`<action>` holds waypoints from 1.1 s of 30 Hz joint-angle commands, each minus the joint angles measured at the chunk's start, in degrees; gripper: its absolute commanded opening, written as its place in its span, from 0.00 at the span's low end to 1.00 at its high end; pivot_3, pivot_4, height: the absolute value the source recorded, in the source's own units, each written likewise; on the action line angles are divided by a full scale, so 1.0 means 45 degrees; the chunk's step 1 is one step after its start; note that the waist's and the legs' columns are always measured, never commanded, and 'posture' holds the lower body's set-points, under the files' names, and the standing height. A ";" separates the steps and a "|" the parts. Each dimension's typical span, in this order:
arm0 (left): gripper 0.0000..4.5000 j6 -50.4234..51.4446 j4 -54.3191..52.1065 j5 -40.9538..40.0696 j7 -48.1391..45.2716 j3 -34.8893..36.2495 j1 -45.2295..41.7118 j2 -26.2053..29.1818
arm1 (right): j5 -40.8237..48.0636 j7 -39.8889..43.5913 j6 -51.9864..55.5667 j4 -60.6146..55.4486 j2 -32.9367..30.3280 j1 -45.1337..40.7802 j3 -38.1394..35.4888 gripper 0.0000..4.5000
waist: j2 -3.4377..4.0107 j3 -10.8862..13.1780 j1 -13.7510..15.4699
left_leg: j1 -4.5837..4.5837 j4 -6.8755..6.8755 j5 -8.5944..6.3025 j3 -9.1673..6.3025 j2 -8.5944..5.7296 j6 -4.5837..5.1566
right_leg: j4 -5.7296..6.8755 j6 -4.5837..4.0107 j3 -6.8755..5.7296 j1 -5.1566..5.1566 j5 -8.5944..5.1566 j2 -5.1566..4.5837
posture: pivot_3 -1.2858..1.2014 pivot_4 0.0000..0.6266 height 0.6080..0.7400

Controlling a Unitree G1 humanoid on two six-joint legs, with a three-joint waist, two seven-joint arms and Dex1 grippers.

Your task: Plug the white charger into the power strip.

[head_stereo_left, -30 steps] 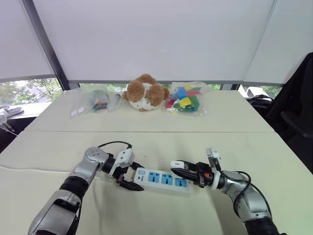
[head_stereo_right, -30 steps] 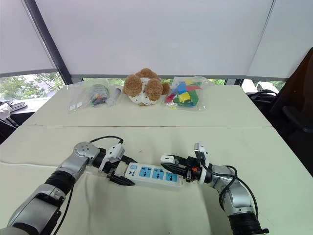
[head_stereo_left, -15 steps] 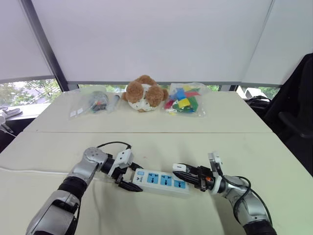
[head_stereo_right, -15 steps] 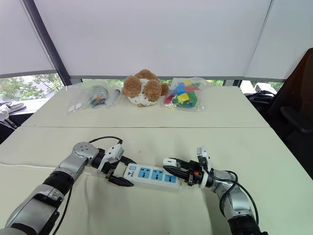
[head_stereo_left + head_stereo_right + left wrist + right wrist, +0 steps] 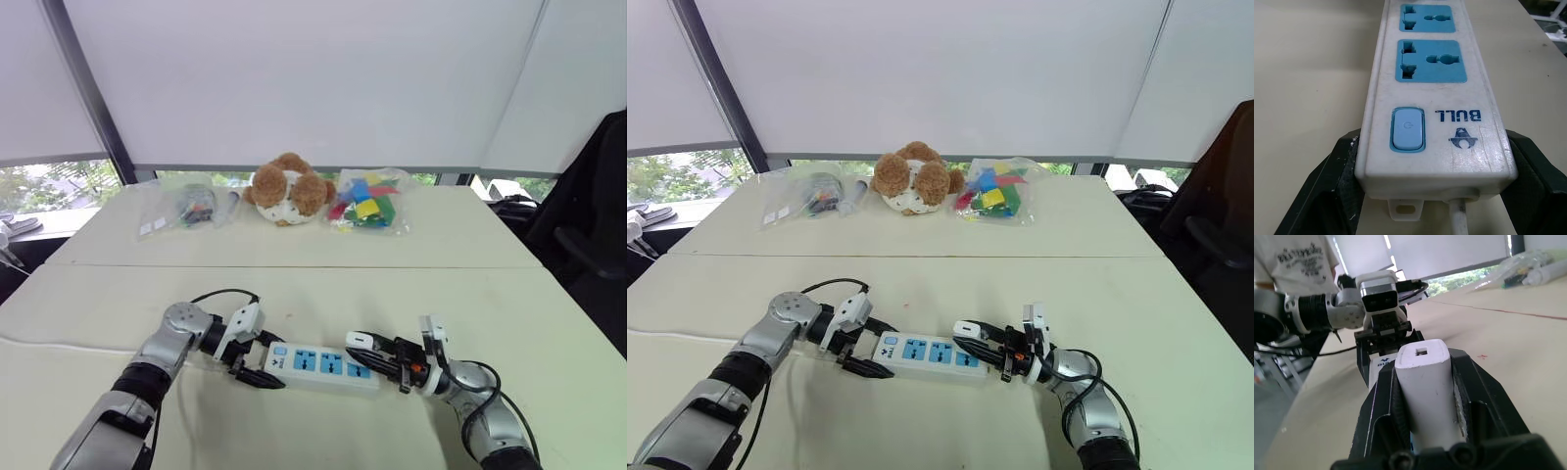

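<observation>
Now the right gripper (image 5: 364,349), clamped around the white charger (image 5: 1426,382), has eased lower over the power strip's (image 5: 323,364) end socket; the left gripper (image 5: 262,360) pinches the strip's switch end; the prongs look nearly ready to seat.

Prongs of charger (image 5: 1426,382) hidden; far end of power strip (image 5: 1435,93) cut off in left wrist view; bag (image 5: 189,205) contents indistinct.

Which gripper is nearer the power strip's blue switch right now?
Left. The left gripper clamps the power strip at its switch end, straddling the blue switch. The right gripper holds the white charger over the opposite end.
</observation>
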 commanded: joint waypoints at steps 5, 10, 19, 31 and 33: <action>0.68 -0.0956 0.0334 0.0572 -0.0249 -0.0085 0.0095 0.0109 | -0.1908 0.0402 -0.0596 0.3309 -0.0880 0.0412 0.0869 0.17 | -0.0087 -0.0067 0.0011 | 0.0197 -0.0036 -0.0024 0.0005 0.0004 0.0036 | -0.0054 -0.0030 -0.0002 0.0193 -0.0026 -0.0001 | 0.52 0.24 0.99; 0.68 -0.1669 0.0941 0.0831 -0.0027 -0.0072 0.0094 -0.0014 | -0.2401 0.0383 -0.1637 0.5286 -0.0985 -0.0098 0.1188 0.17 | -0.0187 -0.0197 -0.0001 | 0.0292 -0.0035 -0.0062 0.0006 0.0014 0.0101 | -0.0053 -0.0104 -0.0005 0.0293 -0.0079 -0.0003 | 0.52 0.24 0.99; 0.68 -0.1765 0.0512 0.0797 -0.0102 -0.0058 0.0548 0.0182 | -0.2589 -0.0252 -0.3269 0.7713 -0.0845 -0.0341 0.1619 0.17 | -0.0348 -0.0396 -0.0035 | 0.0609 -0.0160 -0.0090 0.0012 0.0040 0.0127 | -0.0071 -0.0306 0.0014 0.0490 -0.0191 -0.0104 | 0.52 0.24 0.99; 0.68 -0.1410 -0.0115 0.0731 -0.0095 -0.0011 0.0654 0.0480 | -0.1013 0.0375 -0.2054 0.5856 -0.0254 -0.0307 0.1210 0.17 | -0.0348 -0.0411 -0.0160 | 0.0673 -0.0346 -0.0096 0.0008 0.0094 0.0116 | -0.0111 -0.0480 -0.0031 0.0598 -0.0273 -0.0222 | 0.52 0.24 0.99; 0.68 -0.1509 0.0025 0.0788 -0.0015 -0.0040 0.0574 0.0384 | -0.0814 0.0485 -0.1760 0.5015 -0.0294 -0.0206 0.1160 0.17 | -0.0337 -0.0405 -0.0144 | 0.0641 -0.0350 -0.0097 0.0008 0.0094 0.0115 | -0.0112 -0.0480 -0.0036 0.0560 -0.0273 -0.0234 | 0.52 0.24 0.99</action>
